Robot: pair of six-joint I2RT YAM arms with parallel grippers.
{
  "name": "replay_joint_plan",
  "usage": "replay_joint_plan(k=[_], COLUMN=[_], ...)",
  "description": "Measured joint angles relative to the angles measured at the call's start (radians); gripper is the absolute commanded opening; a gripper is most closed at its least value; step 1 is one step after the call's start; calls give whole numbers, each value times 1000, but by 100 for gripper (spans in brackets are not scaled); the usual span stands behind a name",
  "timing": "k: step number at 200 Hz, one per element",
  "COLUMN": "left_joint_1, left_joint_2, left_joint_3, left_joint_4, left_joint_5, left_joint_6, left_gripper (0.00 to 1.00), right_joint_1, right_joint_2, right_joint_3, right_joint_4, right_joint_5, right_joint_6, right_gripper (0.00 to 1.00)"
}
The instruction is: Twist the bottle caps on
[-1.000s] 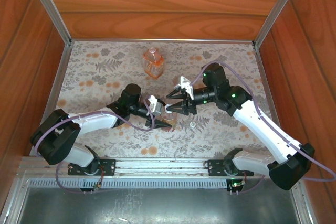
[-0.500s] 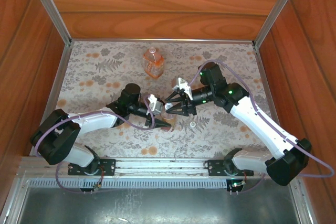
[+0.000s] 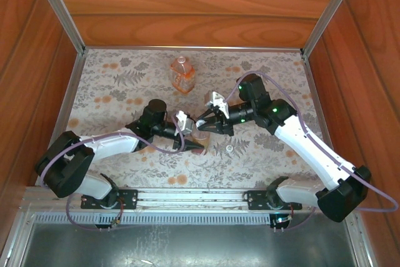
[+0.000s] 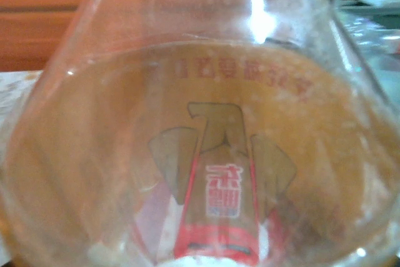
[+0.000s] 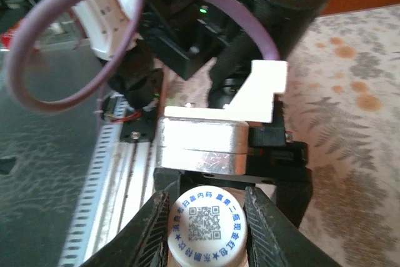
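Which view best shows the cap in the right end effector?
Right wrist: the cap, QR code visible, close up, gripped by the right end effector. Top external gives a pale speck; left wrist frames the bottle body.

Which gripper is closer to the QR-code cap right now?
Right. The right gripper is clamped on the QR-code cap, one finger on each side. The left gripper is just beside it, holding the body of the bottle.
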Motion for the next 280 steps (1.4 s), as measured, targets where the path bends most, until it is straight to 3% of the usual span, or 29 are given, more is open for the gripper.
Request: replay_joint_plan(k=[45,84,135,186,204,217,228,244,280], left_joint_1=[8,8,-11,-24,-26,-26,-26,-29,-26], left_joint_2=[6,23,39,70,70,72,76,75,18], left_joint_3=[30,62,62,68,68,68,68,67,18], left_joint_4=[-13,-17,-30,-29,-27,-24,-22,-16,1], left_joint_5=[-350,-562,-706,-743,-736,-724,-707,-677,-656], left_joint_6=[12,26,62,90,99,101,99,101,78], left_gripper=[45,44,44,44,54,75,83,90,98], right_joint_1=[7,20,28,34,34,34,34,23,-23], right_joint_2=[-32,-4,69,93,86,83,83,85,117], right_joint_3=[-87,-98,-29,-6,-6,-5,-2,9,66], right_joint_4=[235,334,254,193,182,172,161,137,92], right_joint_5=[341,526,652,700,702,705,721,790,890], right_joint_6=[228,479,757,816,805,789,776,753,681], right_gripper=[0,0,0,0,0,0,0,0,0])
